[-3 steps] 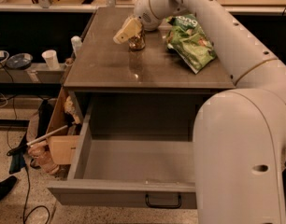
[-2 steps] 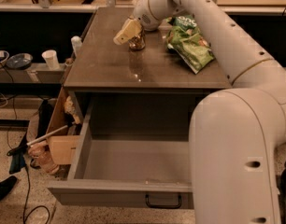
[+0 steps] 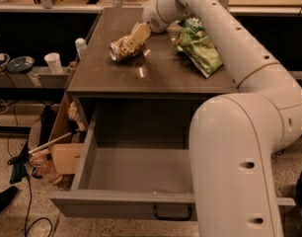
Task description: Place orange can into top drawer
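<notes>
Jaws open at tilted orange can [image 3: 122, 50] | above tabletop [image 3: 161, 78] | arm [image 3: 230, 43] extended, elbow bent

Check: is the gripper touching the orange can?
Touching. The camera view shows the gripper over the tabletop, its cream finger pressed across the tilted orange can with no gap between them.

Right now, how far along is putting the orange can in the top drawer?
Done: the top drawer is open. In hand: the gripper is at the tilted orange can. Left: grip it, carry it into the drawer and let go.
</notes>
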